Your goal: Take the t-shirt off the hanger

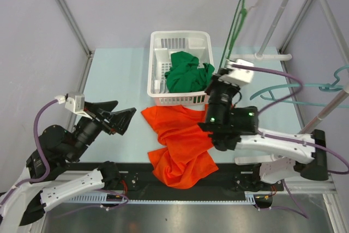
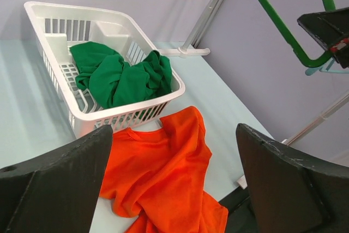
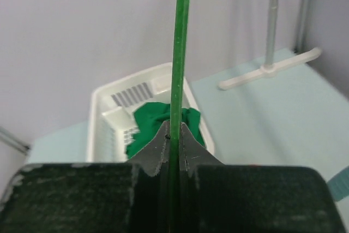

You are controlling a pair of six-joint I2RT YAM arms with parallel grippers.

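The orange t-shirt (image 1: pixel 181 143) lies crumpled on the table in front of the basket, off the hanger; it also shows in the left wrist view (image 2: pixel 163 178). My right gripper (image 1: pixel 222 80) is shut on the green hanger (image 1: pixel 234 25) and holds it upright above the table's right half; in the right wrist view its bar (image 3: pixel 179 47) runs straight up from between the closed fingertips (image 3: pixel 163 151). My left gripper (image 1: pixel 126 119) is open and empty, left of the shirt, with its fingers (image 2: pixel 60 184) wide apart.
A white basket (image 1: pixel 158 42) holding a green garment (image 1: pixel 188 72) stands at the back centre. A metal rack stand (image 1: pixel 272 53) with teal hangers (image 1: pixel 305 88) is at the right. The shirt hangs over the table's front edge.
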